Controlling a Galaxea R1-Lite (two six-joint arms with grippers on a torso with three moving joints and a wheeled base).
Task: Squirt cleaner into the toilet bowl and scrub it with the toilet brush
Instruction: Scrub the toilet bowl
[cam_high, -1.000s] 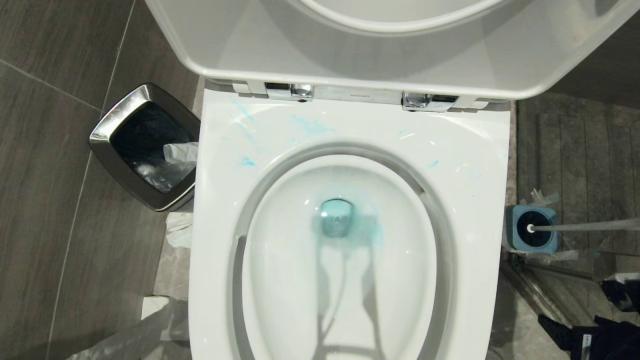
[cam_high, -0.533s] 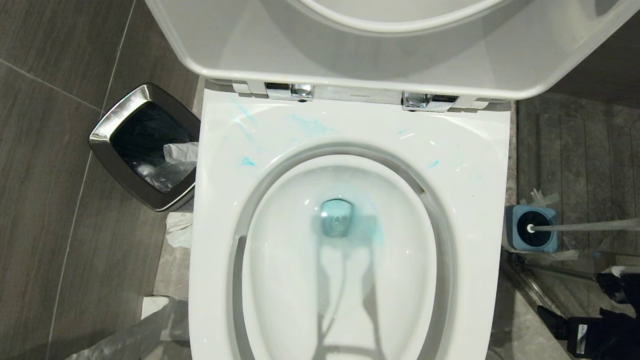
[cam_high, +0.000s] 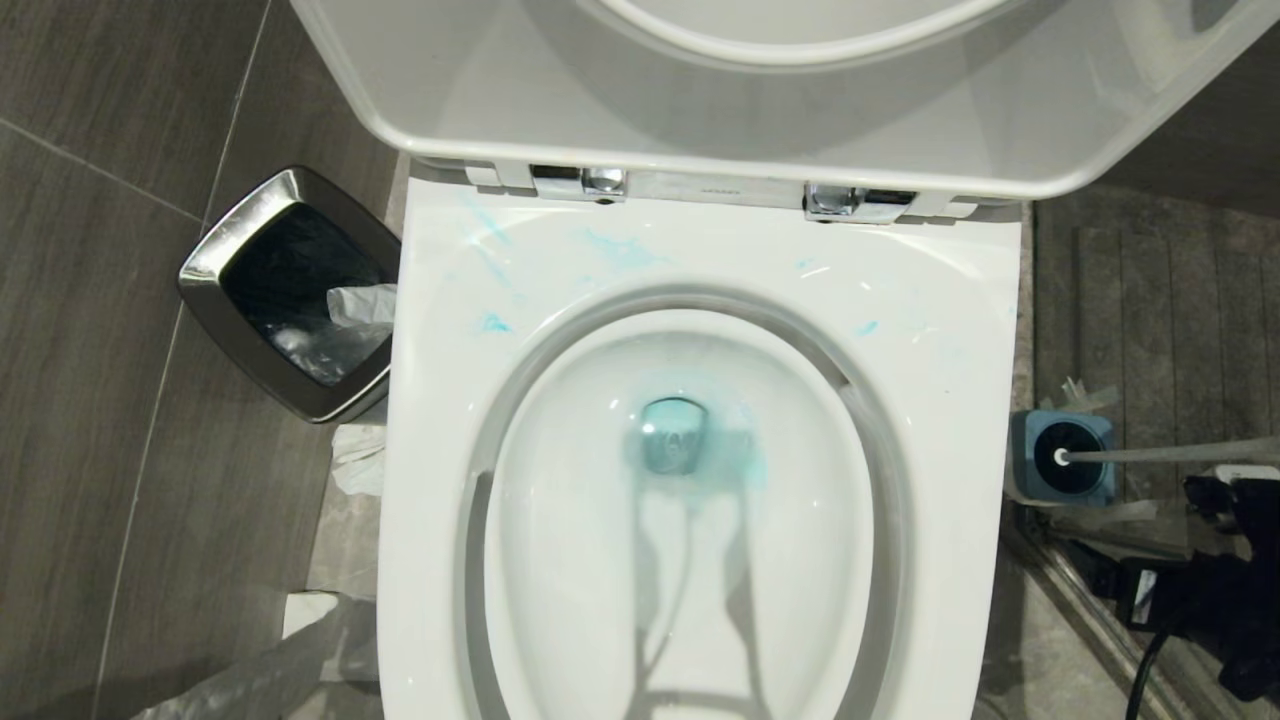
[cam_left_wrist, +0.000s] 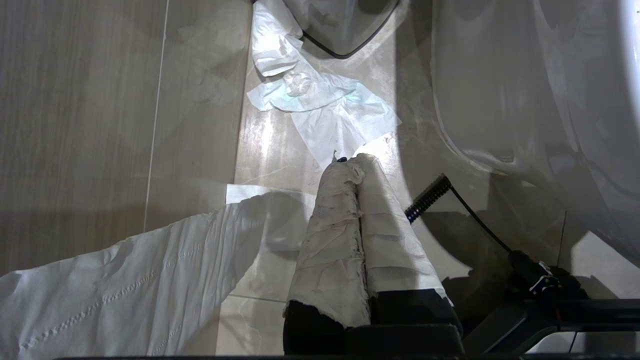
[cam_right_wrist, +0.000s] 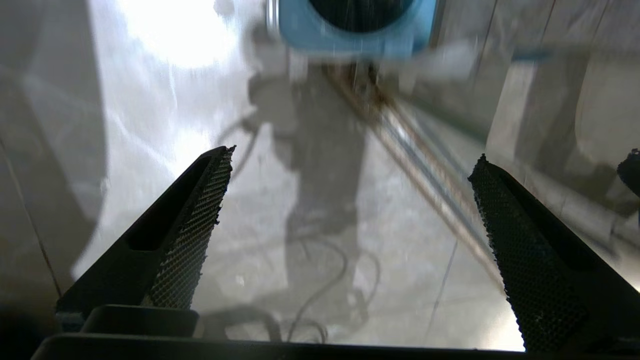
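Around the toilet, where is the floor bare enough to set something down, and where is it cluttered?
Bare: the grey floor tiles left of the steel bin. Crowded: the strip between bin and toilet bowl, littered with tissue; and right of the bowl, where the brush holder, toilet brush and open right gripper sit together.

In the head view the toilet bowl (cam_high: 690, 520) fills the centre, its basin open from above. The raised lid (cam_high: 760, 100) overhangs the upper frame and walls off that side.

At middle left, the steel-rimmed bin (cam_high: 290, 290) stands just beside the rim, leaving a narrow gap with crumpled paper (cam_high: 358, 455) on the floor below it.

At right, the toilet brush (cam_high: 1160, 455) stands in its blue holder (cam_high: 1062, 458), close to the toilet's side; the right gripper (cam_high: 1215, 500) sits at the right edge just beneath the handle, fingers (cam_right_wrist: 190, 235) spread wide over bare floor.
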